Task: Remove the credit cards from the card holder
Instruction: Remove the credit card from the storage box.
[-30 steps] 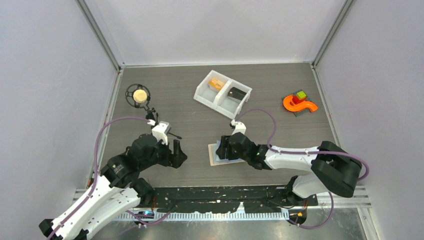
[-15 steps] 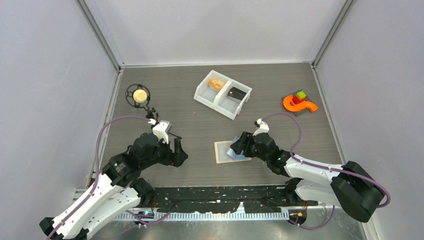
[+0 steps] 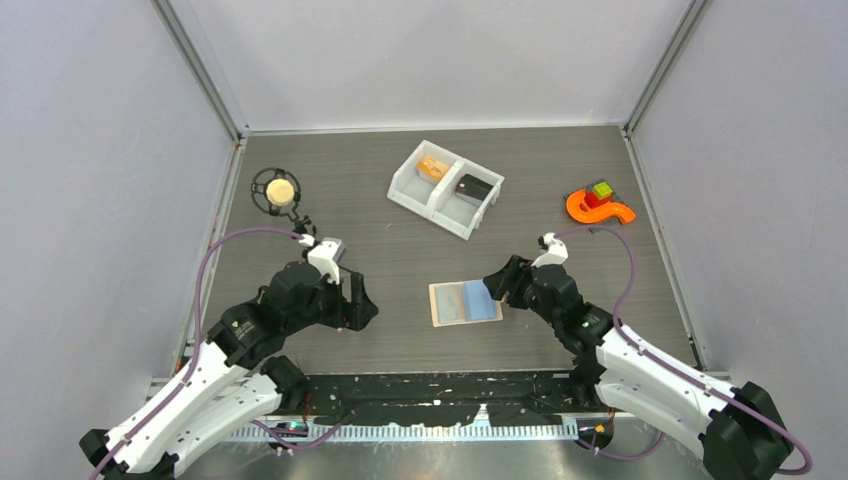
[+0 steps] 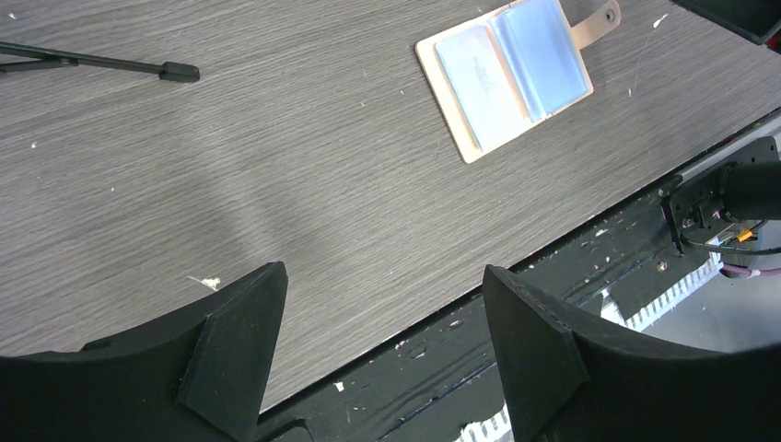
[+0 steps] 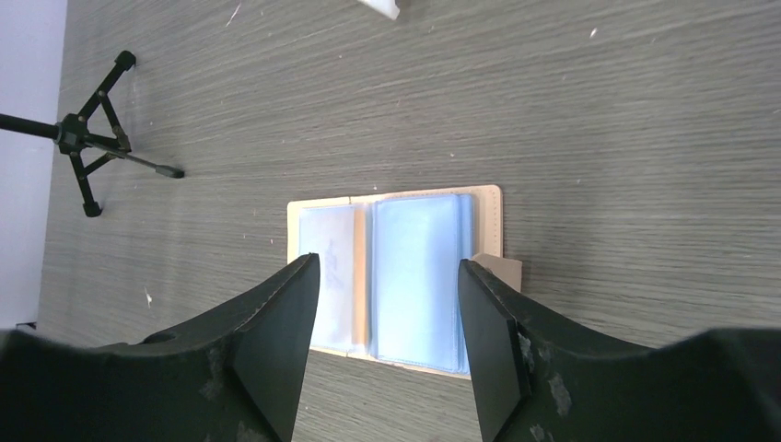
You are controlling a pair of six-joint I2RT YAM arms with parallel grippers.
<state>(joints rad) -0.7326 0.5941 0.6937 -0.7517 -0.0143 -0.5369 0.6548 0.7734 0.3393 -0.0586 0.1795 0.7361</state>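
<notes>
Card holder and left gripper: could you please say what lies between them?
Only bare table separates the left gripper from the open card holder, clearest in the top view.

In front of me the dark grey wood-grain table (image 3: 400,250) carries a beige folding card holder (image 3: 465,302) lying open with its light blue lining up, a white two-compartment plastic bin (image 3: 447,187), a small black tripod stand (image 3: 276,192) and an orange curved plastic toy (image 3: 598,208).
</notes>
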